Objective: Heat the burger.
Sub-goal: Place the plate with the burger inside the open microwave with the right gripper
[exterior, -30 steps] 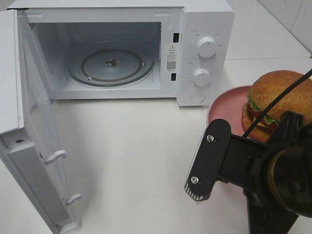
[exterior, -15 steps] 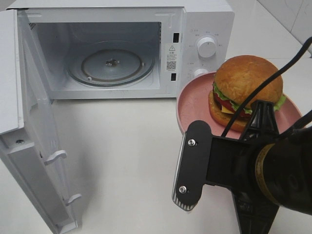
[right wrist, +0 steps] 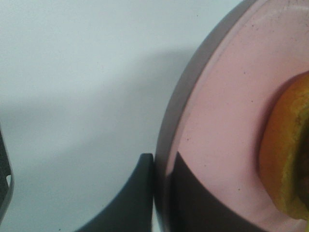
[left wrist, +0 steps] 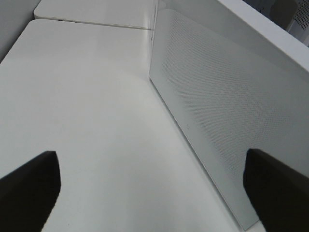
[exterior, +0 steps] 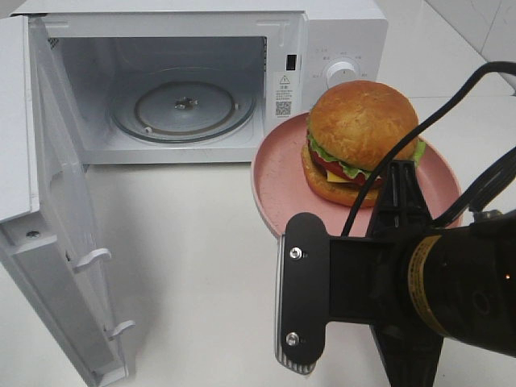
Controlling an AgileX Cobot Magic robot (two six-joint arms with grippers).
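The burger [exterior: 359,133], with a golden bun, lettuce and tomato, sits on a pink plate [exterior: 278,173] held above the white table, just in front of the microwave's control panel. My right gripper [exterior: 395,184] is shut on the plate's near rim. The right wrist view shows its two dark fingers, the gripper [right wrist: 163,164], pinching the plate [right wrist: 227,111] edge, with the burger [right wrist: 287,159] at the side. My left gripper [left wrist: 152,193] is open, with nothing between its fingers, beside the outer face of the microwave door [left wrist: 217,111]. It is out of the high view.
The white microwave [exterior: 339,48] stands at the back with its door [exterior: 48,226] swung wide open to the left. Its glass turntable [exterior: 185,105] is bare. My right arm's black body [exterior: 387,282] fills the lower right.
The right gripper has carried the plate with the burger leftward and toward the microwave, from the right edge to in front of the control panel. The left gripper has stayed open.
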